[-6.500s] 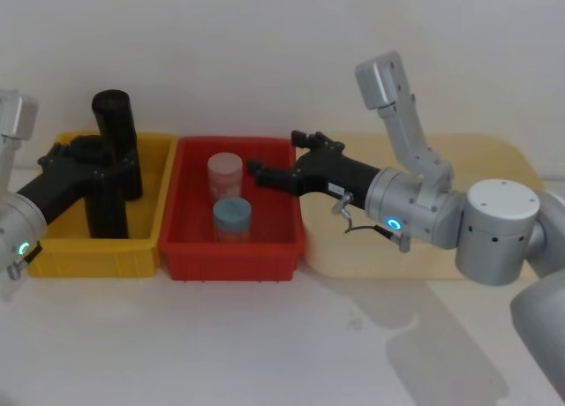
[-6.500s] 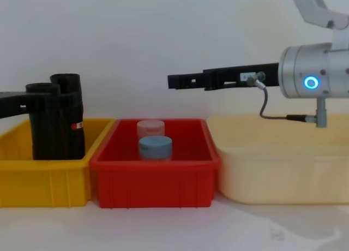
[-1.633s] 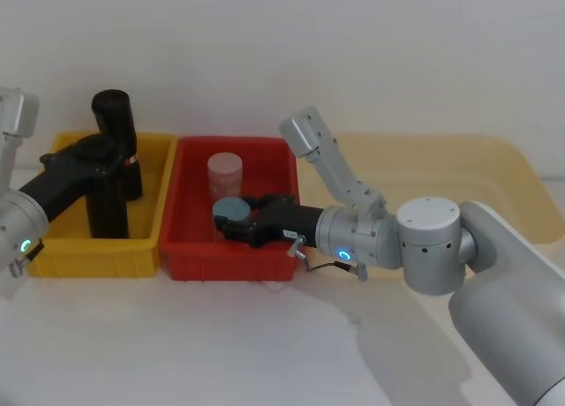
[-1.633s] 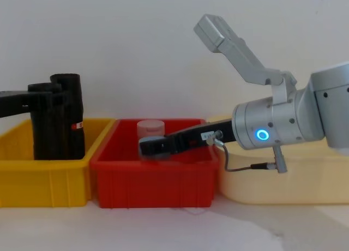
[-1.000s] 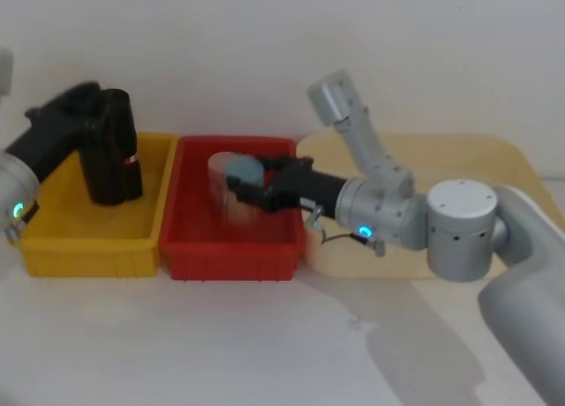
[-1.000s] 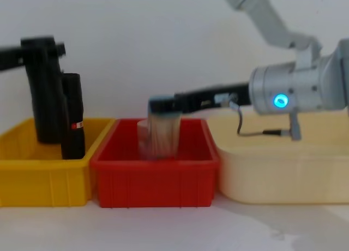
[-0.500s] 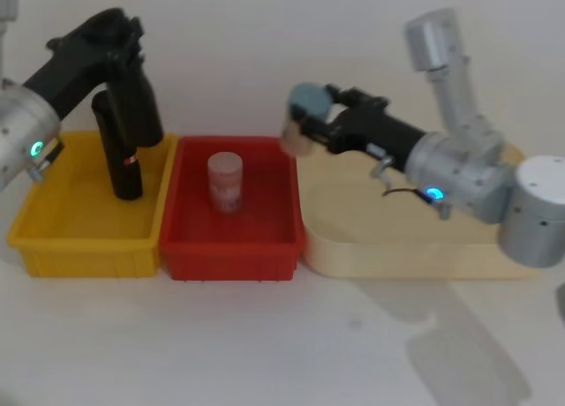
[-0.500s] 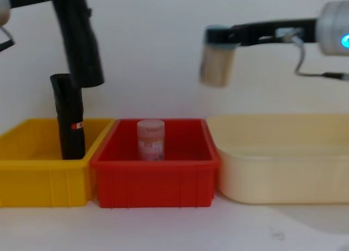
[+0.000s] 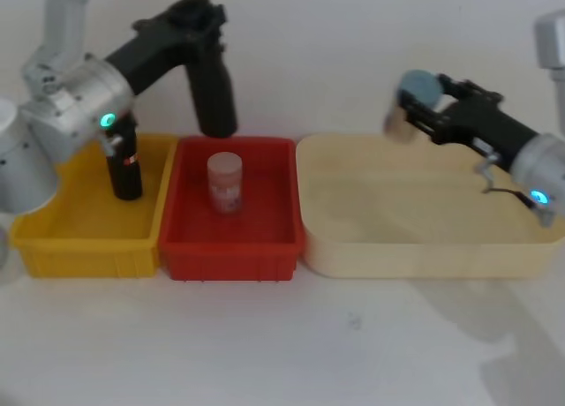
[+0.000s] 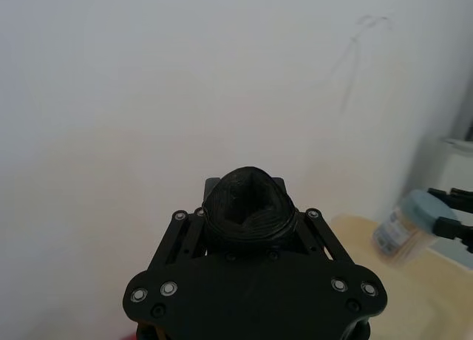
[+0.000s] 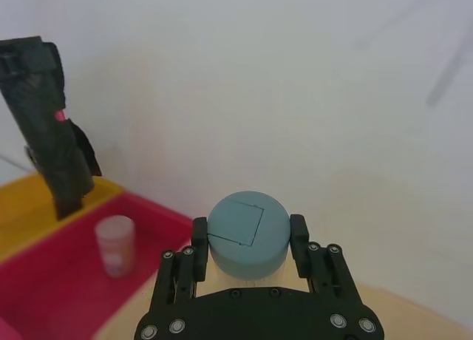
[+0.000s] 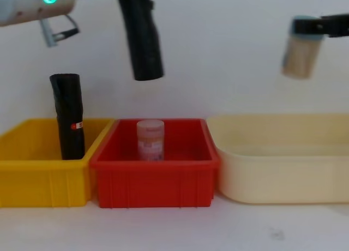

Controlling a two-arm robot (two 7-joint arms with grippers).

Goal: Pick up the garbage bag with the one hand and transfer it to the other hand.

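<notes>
The garbage bag point(image 9: 214, 88) is matte black, like the left gripper point(image 9: 201, 19) with its green-lit silver wrist and the right gripper point(image 9: 424, 100) with its blue light. The second roll point(image 9: 125, 163) is black with a red-and-white sticker. There is a yellow bin point(image 9: 53, 243), a red bin point(image 9: 231, 247), a cream tray point(image 9: 415, 247), a pale pink jar point(image 9: 224, 182) and a beige jar point(image 9: 415, 90) with a blue-grey lid.

The light was bright, soft and even, leaving the wall point(image 9: 335, 53) behind the left tool point(image 9: 196, 22) near washed out. Its garbage bag point(image 9: 214, 97) read as flat matte black. Motion blur smeared the blue-lidded jar point(image 9: 418, 86) in the right tool point(image 9: 422, 106) in head and chest views. Faint, diffuse shadows lay on the counter point(image 9: 353, 353) below that tool
</notes>
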